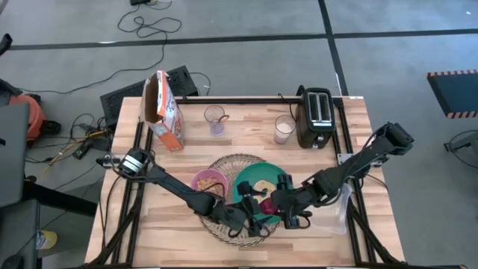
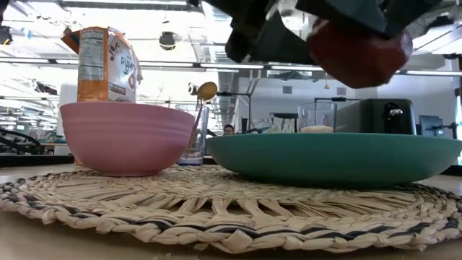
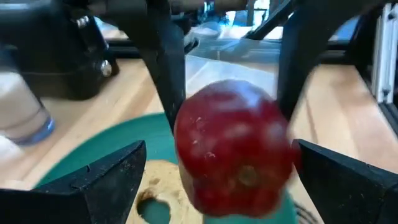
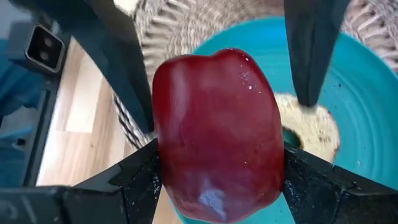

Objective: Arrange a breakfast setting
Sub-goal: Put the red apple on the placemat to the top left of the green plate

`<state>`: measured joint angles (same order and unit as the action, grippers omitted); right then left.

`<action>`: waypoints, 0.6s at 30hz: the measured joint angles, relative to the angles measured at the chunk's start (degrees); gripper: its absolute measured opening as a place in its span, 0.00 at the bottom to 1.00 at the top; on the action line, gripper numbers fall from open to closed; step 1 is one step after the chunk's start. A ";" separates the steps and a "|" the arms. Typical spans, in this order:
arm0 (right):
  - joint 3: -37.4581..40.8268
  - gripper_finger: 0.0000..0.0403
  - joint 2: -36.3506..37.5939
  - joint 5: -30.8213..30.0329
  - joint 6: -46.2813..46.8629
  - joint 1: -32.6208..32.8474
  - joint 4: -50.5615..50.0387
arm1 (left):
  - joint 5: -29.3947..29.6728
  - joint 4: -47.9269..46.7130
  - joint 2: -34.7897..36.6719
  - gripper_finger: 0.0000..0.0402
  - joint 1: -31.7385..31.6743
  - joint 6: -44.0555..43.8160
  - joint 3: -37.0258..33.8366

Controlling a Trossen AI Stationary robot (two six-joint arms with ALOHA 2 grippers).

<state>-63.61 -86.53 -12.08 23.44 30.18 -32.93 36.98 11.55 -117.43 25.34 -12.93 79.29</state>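
- So the right gripper (image 4: 217,180) has the red apple (image 4: 217,134) clamped between its two fingers. You can see both dark fingers pressed to the apple's sides in the right wrist view.
- The apple is up in the air, not resting on anything. In the low view it hangs clear above the teal plate (image 2: 336,157), near the plate's right side.
- Looking straight down, the apple sits over the near-right part of the plate, which lies on the round woven mat (image 1: 224,224).
- The bagel (image 4: 311,127) is already on the plate, just beyond the apple from the right wrist's angle, so the free spot looks to be the bare teal directly under the fruit.
- The left gripper (image 3: 214,171) is right there too, fingers spread wide and empty, with the apple between them but not touching either one as far as I can tell.
- My guess: it's a handover. The apple's way to go is into the left gripper's grasp.
- The apple is roundish, slightly taller than wide; its stem end seems to face the left wrist.
- The pink bowl (image 2: 126,137) sits on the mat just beside the plate.
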 joint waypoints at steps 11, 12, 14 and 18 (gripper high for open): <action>-0.07 0.74 -0.10 0.14 -0.39 0.15 0.14 | -3.70 -0.25 0.07 0.78 -0.97 -2.20 0.11; -0.07 0.74 -0.10 0.06 -0.53 0.15 0.00 | -3.77 -0.28 0.07 0.74 -0.98 -2.22 0.11; -0.07 0.74 -0.10 0.11 -0.90 0.08 0.06 | -3.53 -0.32 0.07 0.66 -0.93 -2.02 0.11; -0.07 0.80 -0.10 0.09 -0.81 0.11 0.31 | -3.57 -0.34 0.09 0.58 -0.91 -1.94 0.11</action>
<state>-63.68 -86.63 -11.99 22.63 30.28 -32.62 33.41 11.21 -117.34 24.43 -14.87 79.40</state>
